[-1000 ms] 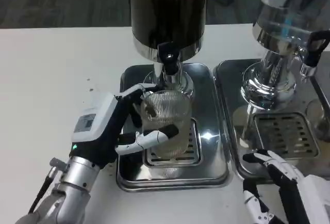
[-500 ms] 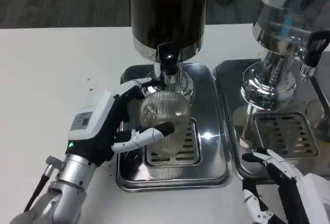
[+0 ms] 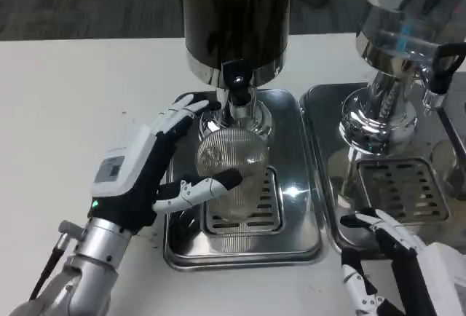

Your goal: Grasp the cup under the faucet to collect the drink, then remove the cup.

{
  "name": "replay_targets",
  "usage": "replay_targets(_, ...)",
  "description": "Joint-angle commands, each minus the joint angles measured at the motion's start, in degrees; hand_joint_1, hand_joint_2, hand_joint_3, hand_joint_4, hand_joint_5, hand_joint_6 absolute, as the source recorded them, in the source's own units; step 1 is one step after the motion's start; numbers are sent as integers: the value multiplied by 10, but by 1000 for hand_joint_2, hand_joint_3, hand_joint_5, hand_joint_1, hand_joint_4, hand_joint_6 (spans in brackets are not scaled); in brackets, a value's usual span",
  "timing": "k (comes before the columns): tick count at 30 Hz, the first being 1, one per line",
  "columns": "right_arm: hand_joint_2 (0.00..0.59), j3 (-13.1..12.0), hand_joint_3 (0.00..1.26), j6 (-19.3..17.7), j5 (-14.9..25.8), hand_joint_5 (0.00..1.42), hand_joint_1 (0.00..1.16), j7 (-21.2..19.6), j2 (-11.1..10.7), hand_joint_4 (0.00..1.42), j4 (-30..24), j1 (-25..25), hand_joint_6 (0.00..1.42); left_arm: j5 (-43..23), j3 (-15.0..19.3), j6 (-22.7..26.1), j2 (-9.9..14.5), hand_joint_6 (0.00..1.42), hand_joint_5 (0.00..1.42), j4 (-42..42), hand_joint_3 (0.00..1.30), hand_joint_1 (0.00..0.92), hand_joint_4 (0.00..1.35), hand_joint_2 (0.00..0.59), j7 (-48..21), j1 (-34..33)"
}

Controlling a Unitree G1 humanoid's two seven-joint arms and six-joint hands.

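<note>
A clear ribbed cup (image 3: 231, 172) stands on the drip grate (image 3: 269, 210) of the left steel tray (image 3: 302, 185), right below the black faucet (image 3: 238, 83) of the dark drink dispenser (image 3: 237, 17). My left hand (image 3: 149, 163) is at the cup's left side. Its thumb (image 3: 204, 187) lies across the cup's front, and its fingers (image 3: 178, 110) are spread and stand off the cup's upper left. My right hand (image 3: 397, 261) is low at the front right edge, fingers apart, holding nothing.
A second, shiny dispenser (image 3: 404, 46) stands on its own tray (image 3: 328, 156) with a grate (image 3: 397, 185) at the right. White table (image 3: 73, 112) lies bare to the left of the trays.
My left hand's fingers have come off the cup and spread, and the hand and forearm have slid slightly back to the left. The cup stays under the faucet. The right hand is still.
</note>
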Motion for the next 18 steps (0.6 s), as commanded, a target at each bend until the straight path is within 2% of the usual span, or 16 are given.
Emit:
replay_targets(1,496,0,332,0,3,195,312,-5,0,174,3,-1,380,-11,10,-14,19,409,158,-15,229,50,60,24,-7,15)
replay_targets(12,496,0,327,-6,15,195,314,-6,-1,174,13,-19,380,-65,70,-50,66,408,159,-75,166,13,52,14,-32,77)
replay_targets(15,496,-1,327,-6,19,195,314,-8,0,174,14,-25,380,-100,94,-72,79,401,178,-89,165,0,88,41,-62,93)
replay_targets(18,496,-3,327,-4,22,195,314,-9,3,174,15,-32,380,-158,116,-102,95,386,206,-103,165,0,137,65,-121,102)
